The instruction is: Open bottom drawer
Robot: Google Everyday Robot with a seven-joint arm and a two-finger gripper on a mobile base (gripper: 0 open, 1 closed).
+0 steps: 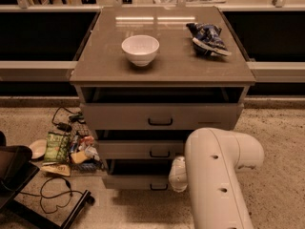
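The cabinet [162, 61] has three drawers, all standing a little way out. Lowest of them is the bottom drawer [136, 181], a narrow grey-beige front with a small black bar handle [158, 187]. My gripper [177, 175] sits at this drawer's right end, just right of the handle, and only its white rounded body shows. Behind it, the thick white arm [217, 175] covers the cabinet's lower right corner. The drawer's inside is dark and mostly hidden under the middle drawer [138, 149].
A white bowl [140, 49] and a blue snack bag [208, 38] lie on the cabinet top. Snack packets [57, 147], a plate [37, 148] and black cables [55, 194] litter the floor to the left. A dark chair base [19, 175] stands at the lower left.
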